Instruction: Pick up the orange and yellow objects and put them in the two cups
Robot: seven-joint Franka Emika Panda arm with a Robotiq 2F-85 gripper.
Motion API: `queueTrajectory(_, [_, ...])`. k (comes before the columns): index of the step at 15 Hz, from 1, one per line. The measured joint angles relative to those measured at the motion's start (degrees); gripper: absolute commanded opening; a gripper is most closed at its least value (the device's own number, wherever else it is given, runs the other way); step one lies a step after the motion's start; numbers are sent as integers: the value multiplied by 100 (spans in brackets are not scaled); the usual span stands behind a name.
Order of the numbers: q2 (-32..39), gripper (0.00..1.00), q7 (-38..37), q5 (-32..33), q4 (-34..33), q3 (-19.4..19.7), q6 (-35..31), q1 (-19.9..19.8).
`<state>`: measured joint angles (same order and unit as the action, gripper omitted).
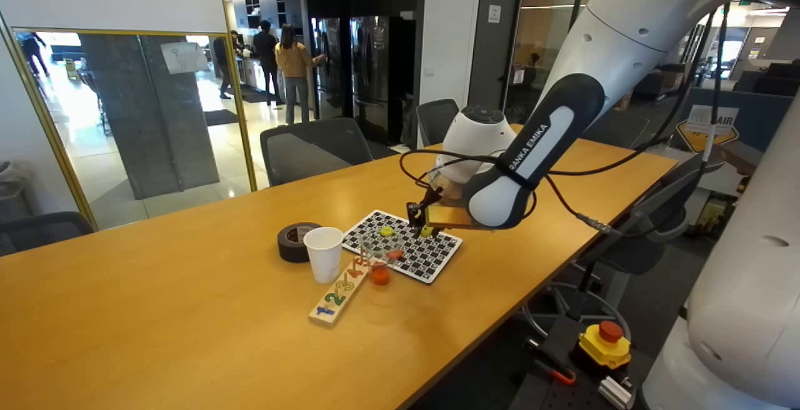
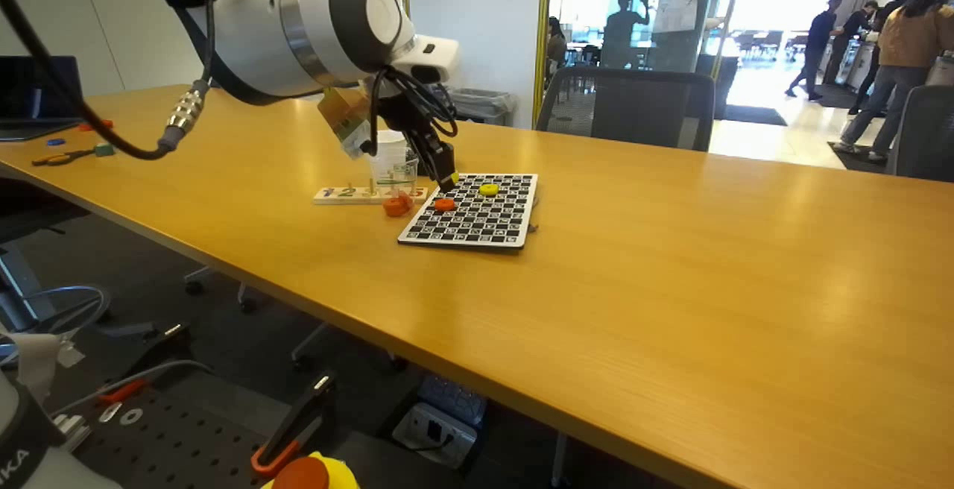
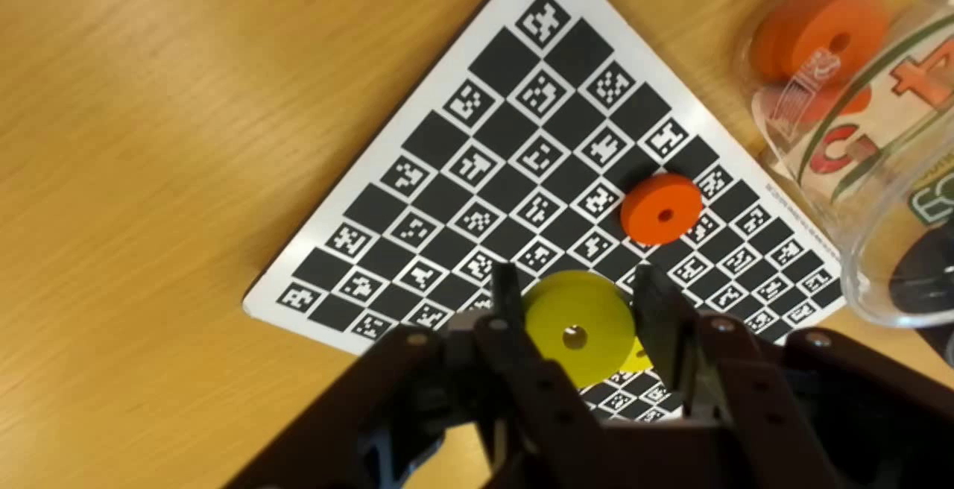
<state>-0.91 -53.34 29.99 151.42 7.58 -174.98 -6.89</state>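
I've got a yellow disc (image 3: 555, 332) in the grip, and I'd call the job about halfway

Here we go: my gripper (image 3: 576, 280) is pinching that disc by its edges, and I judge it clear of the board (image 3: 462, 176). I see orange pieces (image 3: 805, 27) through the wall of the clear cup (image 3: 864, 176); I take them to be inside, so that share looks done, though I can't count them. The white cup (image 1: 324, 257) stands upright nearby, its bottom hidden from me, so no word on what it holds. To collect: a second yellow disc (image 2: 489, 190) and an orange disc (image 3: 645, 215), both lying on the board. My call: this drop comes first, into the white cup if colours are being split, then two more pickups
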Motion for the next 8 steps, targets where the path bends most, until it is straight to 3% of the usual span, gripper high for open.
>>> queueTrajectory(3, [-186, 18, -989, 710, -120, -90, 226, -26])
queueTrajectory(8, [-176, 18, -1292, 224, -1173, -687, 1310, 439])
